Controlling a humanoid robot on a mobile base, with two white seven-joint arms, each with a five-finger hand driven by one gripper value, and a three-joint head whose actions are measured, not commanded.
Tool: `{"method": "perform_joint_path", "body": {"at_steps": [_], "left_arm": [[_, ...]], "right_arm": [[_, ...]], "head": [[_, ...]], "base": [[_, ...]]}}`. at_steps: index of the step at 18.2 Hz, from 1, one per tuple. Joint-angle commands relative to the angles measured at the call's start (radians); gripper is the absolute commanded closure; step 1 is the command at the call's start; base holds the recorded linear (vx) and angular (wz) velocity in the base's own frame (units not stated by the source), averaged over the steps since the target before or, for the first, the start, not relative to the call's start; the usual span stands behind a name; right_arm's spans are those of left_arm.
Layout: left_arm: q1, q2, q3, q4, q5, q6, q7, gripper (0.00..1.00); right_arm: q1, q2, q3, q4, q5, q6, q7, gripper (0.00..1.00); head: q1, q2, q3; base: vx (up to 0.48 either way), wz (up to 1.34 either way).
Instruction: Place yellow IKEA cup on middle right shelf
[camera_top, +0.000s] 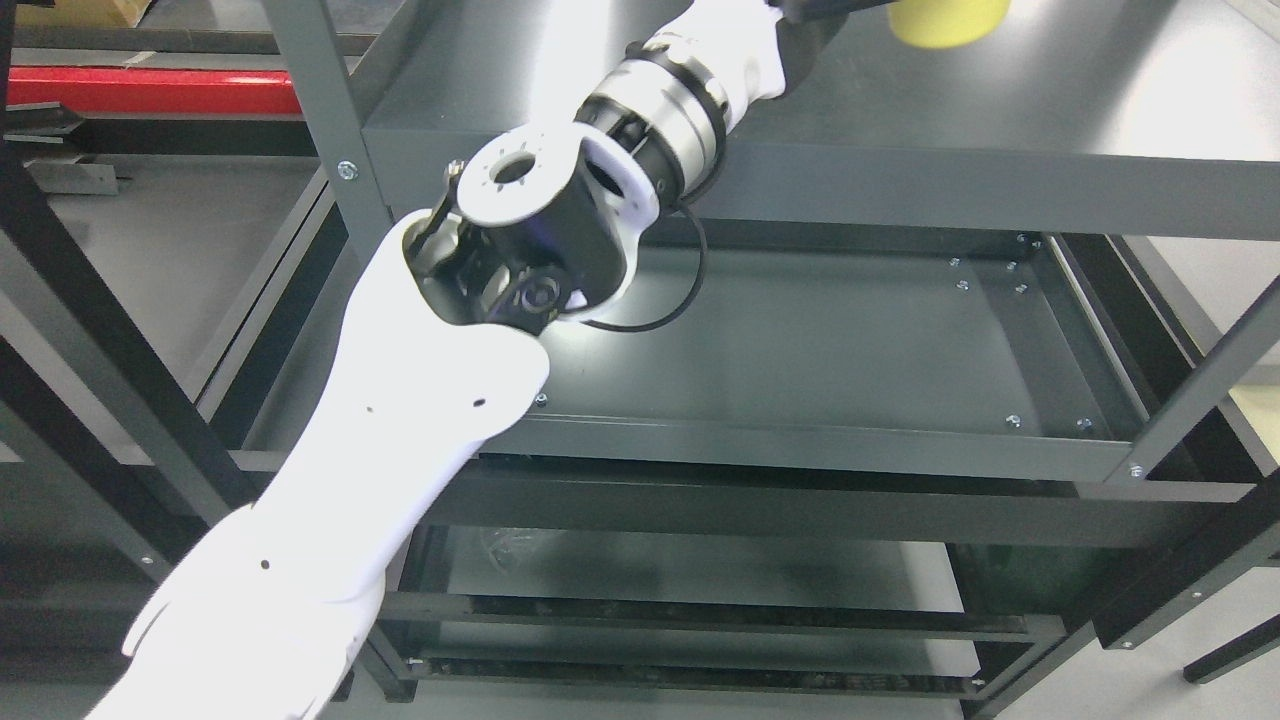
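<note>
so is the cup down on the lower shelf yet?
No. The cup is at the top edge of the view, over the upper shelf; the lower shelf is bare.

red beam (150, 90) top left | grey floor (170, 250) beyond rack

Yellow cup (948, 22): plain, matte, only lower part visible at top frame edge, above dark grey shelf (1000, 110) surface, right of centre.
</note>
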Motion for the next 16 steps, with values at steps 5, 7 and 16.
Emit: {"method": "perform_joint_path", "body": {"at_steps": [5,7,16], "left_arm": [[-0.142,0.017,-0.05,0.291,-0.021,0.08,0.02,0.87],[-0.143,0.017,-0.079,0.291,-0.023,0.083,0.02,0.74],[-0.136,0.017,-0.108,0.283,-0.023,0.121,0.007,0.24]], "right_arm": [[0.014,-0.017,0.017,0.0,-0.025,0.001,-0.003,0.01],[0.014,-0.017,0.017,0.0,-0.025,0.001,-0.003,0.01],[0.014,-0.017,0.017,0.0,-0.025,0.001,-0.003,0.01]], "head": [[0.0,0.0,0.0],[0.0,0.0,0.0],[0.0,0.0,0.0]], "base": [[0.0,0.0],[0.0,0.0],[0.0,0.0]]}}
